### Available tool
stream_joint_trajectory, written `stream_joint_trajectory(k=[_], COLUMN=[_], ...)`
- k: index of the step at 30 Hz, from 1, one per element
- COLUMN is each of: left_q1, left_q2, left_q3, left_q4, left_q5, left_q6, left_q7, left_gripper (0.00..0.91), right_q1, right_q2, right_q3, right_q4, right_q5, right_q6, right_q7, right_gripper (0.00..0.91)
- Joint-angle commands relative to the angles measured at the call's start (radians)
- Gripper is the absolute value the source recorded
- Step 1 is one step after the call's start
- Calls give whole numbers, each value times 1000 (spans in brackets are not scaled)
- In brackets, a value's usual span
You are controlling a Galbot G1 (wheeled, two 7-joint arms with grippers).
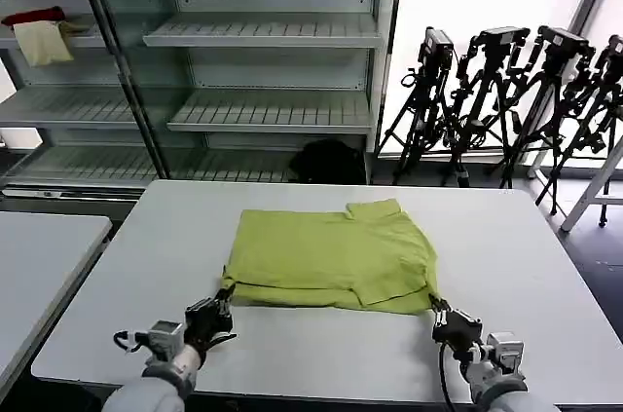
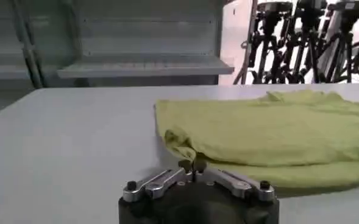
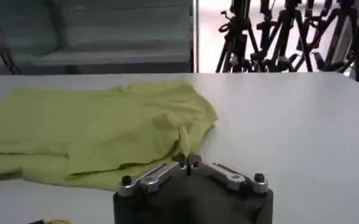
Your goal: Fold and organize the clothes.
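Observation:
The clothes are one lime yellow-green T-shirt (image 1: 331, 256), lying folded into a rough rectangle in the middle of the white table (image 1: 175, 237). My left gripper (image 1: 225, 295) sits at the shirt's near left corner, shut on a pinch of the fabric. In the left wrist view the gripper (image 2: 192, 164) holds a bunched fold of the T-shirt (image 2: 270, 128). My right gripper (image 1: 437, 311) is at the near right corner. In the right wrist view this gripper (image 3: 187, 161) is shut on a thin pulled-down strip of the T-shirt (image 3: 94, 122).
Empty metal shelves (image 1: 263, 32) stand behind the table, with a red cloth (image 1: 34, 17) and a cream cloth (image 1: 44, 44) on an upper left shelf. Black tripods (image 1: 506, 91) crowd the back right. A second table (image 1: 39, 246) stands at the left.

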Motion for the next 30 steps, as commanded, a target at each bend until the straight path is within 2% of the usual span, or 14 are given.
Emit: stream_joint_trajectory(k=[1,4,16,17,18,19,23,30], left_q1=[208,233,254,254,253,249,251,237], left_q2=[20,20,9,7,5,3,4,2], left_q3=[-128,-137,-147,-145,-143,-139,-137,-151], left_q4=[-148,-145,-133,-136,-137,-137,-137,-126], left_q5=[-73,-71,-60,-60,-60,-59,-50,-48], left_q6=[-2,-3,-4,-4,-4,-4,-4,-5], left_q7=[9,4,-30,-30,-36,-53,-62,-103], left_gripper=[0,0,10,111,907,907,907,907], right_q1=[-142,-168,-170,-171,-173,-173,-168,-171], right_q2=[3,3,5,5,3,2,2,12], right_q3=[-88,-109,-106,-106,-107,-107,-101,-92], right_q4=[144,158,141,141,143,142,134,116], right_q5=[-26,-38,-55,-55,-55,-55,-67,-170], right_q6=[0,1,2,2,2,2,0,2], right_q7=[83,96,79,77,72,70,65,79], right_gripper=[0,0,0,0,453,907,907,907])
